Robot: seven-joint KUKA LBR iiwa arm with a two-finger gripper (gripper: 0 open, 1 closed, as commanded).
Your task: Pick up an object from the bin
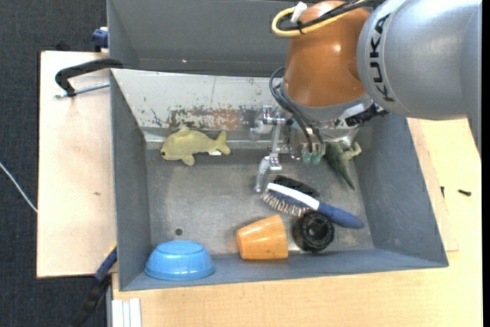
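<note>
My gripper [268, 174] hangs mid-bin; I cannot tell whether its grip is open or closed. The blue-handled brush [302, 201] lies just beside it toward the bin's front edge, long axis slanting to the front-right corner.

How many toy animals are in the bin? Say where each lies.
2. A pale yellow fish toy by the back wall, left; a green toy animal at the right, partly under the arm, which may hide more.

Yellow plush fish [193, 145] at back; blue bowl [179, 261], orange cup [262, 238], black disc [315, 230] nr front.
</note>
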